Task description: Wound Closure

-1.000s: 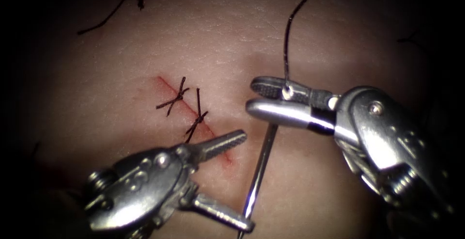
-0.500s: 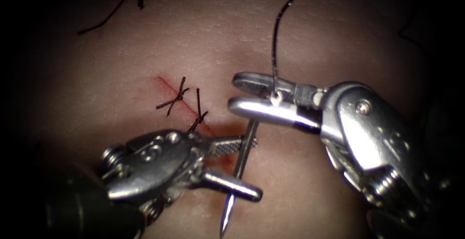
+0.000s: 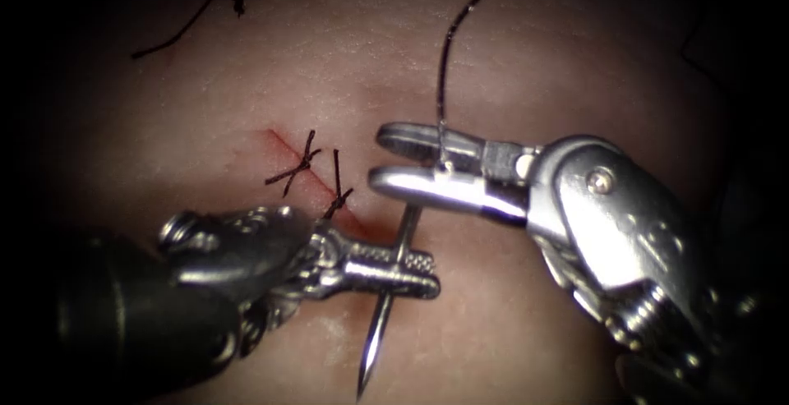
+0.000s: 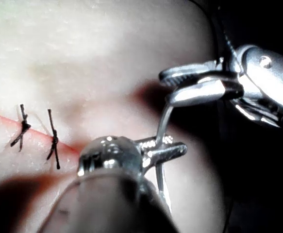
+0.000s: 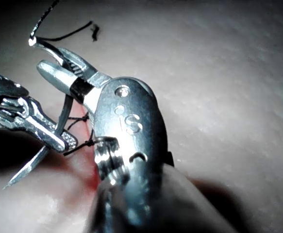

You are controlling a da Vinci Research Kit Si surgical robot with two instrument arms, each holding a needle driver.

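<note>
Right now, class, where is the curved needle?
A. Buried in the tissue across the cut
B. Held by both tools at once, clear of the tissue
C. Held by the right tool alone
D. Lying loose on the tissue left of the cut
B: the left end effector clamps the needle mid-shaft, the right end effector grips its thread end, and the point hangs free above the tissue.

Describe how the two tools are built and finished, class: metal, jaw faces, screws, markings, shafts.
Both are shiny silver metal. The left tool has slim jaws with cross-hatched gripping faces, a rounded wrist housing and a dark shaft. The right tool has smooth rounded jaw backs, a toothed inner face, a black band behind the jaws, a round screw on its housing, and an S-like stamp in the right wrist view.
</note>
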